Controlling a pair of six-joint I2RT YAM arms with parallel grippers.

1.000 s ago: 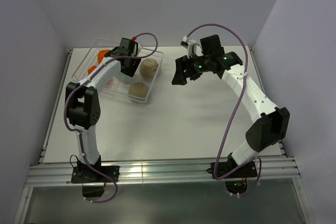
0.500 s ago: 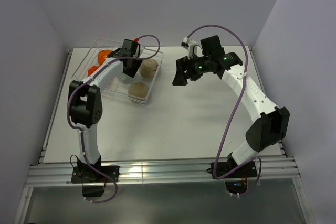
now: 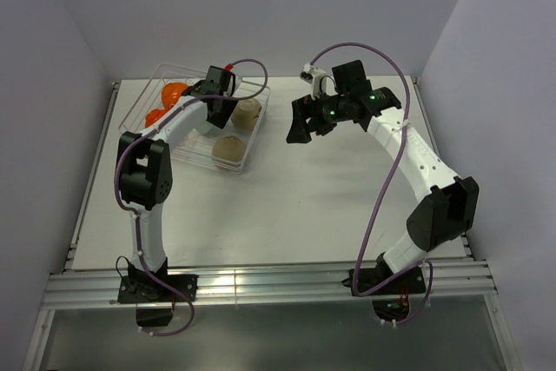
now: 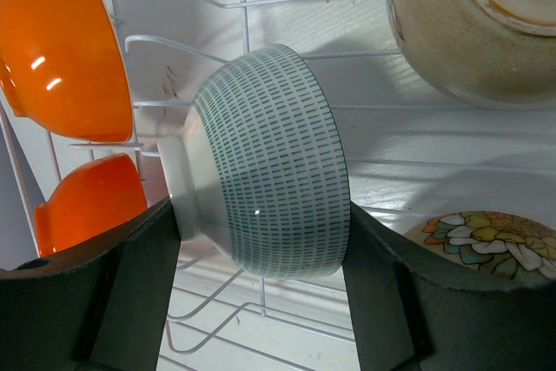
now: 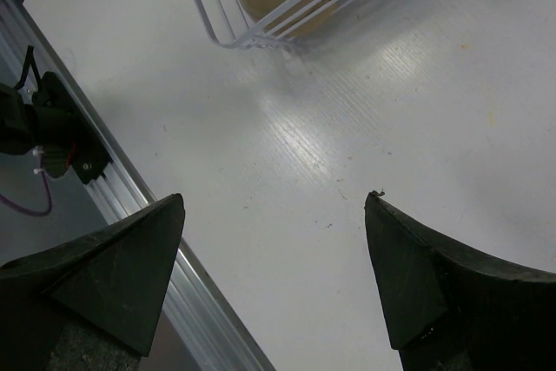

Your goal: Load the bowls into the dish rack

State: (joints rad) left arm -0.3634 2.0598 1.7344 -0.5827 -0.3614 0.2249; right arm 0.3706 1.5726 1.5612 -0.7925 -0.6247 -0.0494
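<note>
Left hand [image 4: 261, 215]: pinching teal bowl [image 4: 269, 162] on edge, low among the wires of rack [image 3: 259, 123], between orange bowls [image 4: 61, 49] and cream bowls [image 3: 230, 149]. Right hand [image 5: 274, 215]: spread, empty, over counter [image 3: 304, 206] beside rack. Status: four bowls racked; teal one apparently last, awaiting seating and release. No bowl visible outside rack.
</note>
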